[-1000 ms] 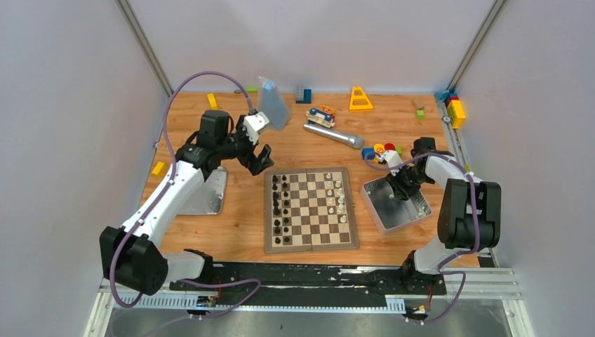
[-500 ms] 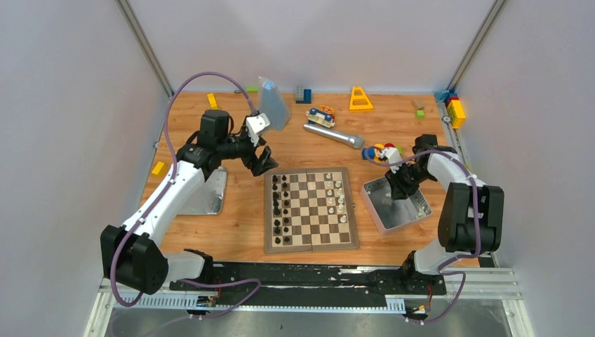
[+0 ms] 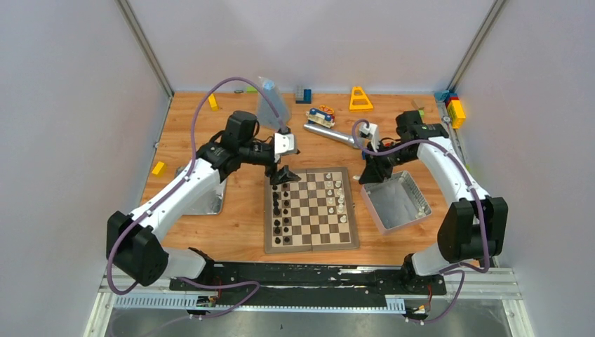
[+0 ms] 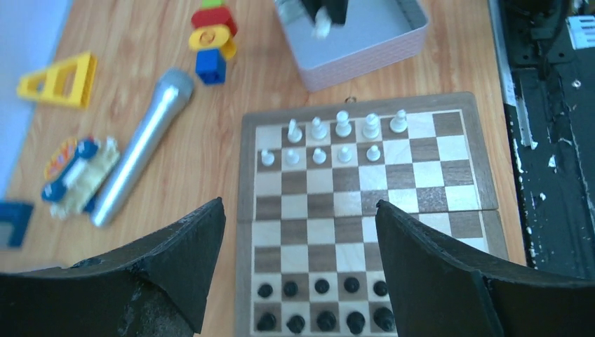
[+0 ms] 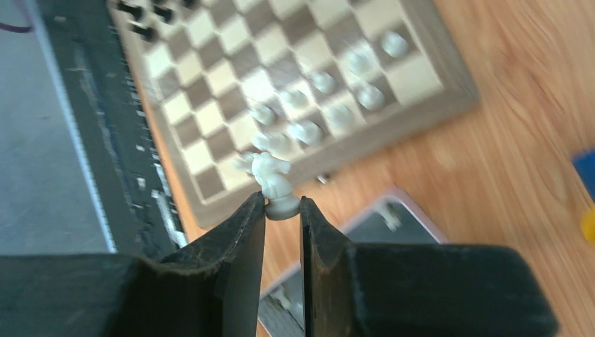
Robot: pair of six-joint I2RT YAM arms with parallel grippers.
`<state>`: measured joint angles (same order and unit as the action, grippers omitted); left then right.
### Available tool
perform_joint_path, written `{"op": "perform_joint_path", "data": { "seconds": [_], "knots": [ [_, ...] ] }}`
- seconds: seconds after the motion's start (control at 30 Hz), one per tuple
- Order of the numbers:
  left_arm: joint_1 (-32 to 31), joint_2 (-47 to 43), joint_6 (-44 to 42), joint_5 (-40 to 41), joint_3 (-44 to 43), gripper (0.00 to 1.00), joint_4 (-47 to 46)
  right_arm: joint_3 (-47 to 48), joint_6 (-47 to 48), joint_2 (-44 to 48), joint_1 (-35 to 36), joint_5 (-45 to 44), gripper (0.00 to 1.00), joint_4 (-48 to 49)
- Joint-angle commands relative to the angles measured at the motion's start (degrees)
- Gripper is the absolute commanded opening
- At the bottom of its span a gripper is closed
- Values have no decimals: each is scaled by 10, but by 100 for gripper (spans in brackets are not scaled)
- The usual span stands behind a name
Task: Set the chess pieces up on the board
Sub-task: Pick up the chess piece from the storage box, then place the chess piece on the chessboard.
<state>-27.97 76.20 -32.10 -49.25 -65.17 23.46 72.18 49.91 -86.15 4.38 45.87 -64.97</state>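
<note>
The wooden board (image 3: 312, 246) lies in the middle of the table. White chess pieces (image 3: 335, 196) stand in two columns on its right side, black ones (image 3: 281, 207) on its left. My right gripper (image 3: 370, 170) hovers between the board's far right corner and the metal tin (image 3: 396, 203). It is shut on the base of a white knight (image 5: 272, 175), seen between the jaws in the right wrist view (image 5: 282, 200). My left gripper (image 3: 283, 173) is open and empty above the board's far left corner; in its wrist view (image 4: 299, 203) the board (image 4: 337, 203) lies below.
A flat metal lid (image 3: 207, 196) lies left of the board under the left arm. A silver microphone (image 3: 333, 133), a clear bottle (image 3: 272, 104), a yellow triangle (image 3: 360, 98) and toy bricks sit behind. A few white pieces stay in the tin (image 5: 284, 298).
The left arm swung right, from beside the lid to over the board's far left corner. The right gripper rose out of the tin with the white knight and moved towards the board.
</note>
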Motion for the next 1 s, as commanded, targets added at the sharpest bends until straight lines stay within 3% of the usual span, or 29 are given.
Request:
{"op": "perform_joint_path", "data": {
  "seconds": [0.0,0.33,0.63,0.97],
  "knots": [
    [-56,3,-137,-6,-41,86,5,41,-37,-11,66,128,3,-33],
    [-160,63,-235,42,-107,73,69,79,-59,-52,113,234,3,-43],
    [-200,101,-245,86,-132,54,67,69,-54,-54,115,259,3,-48],
    [-215,116,-225,106,-137,43,44,63,-51,-51,115,256,2,-50]
  ]
}}
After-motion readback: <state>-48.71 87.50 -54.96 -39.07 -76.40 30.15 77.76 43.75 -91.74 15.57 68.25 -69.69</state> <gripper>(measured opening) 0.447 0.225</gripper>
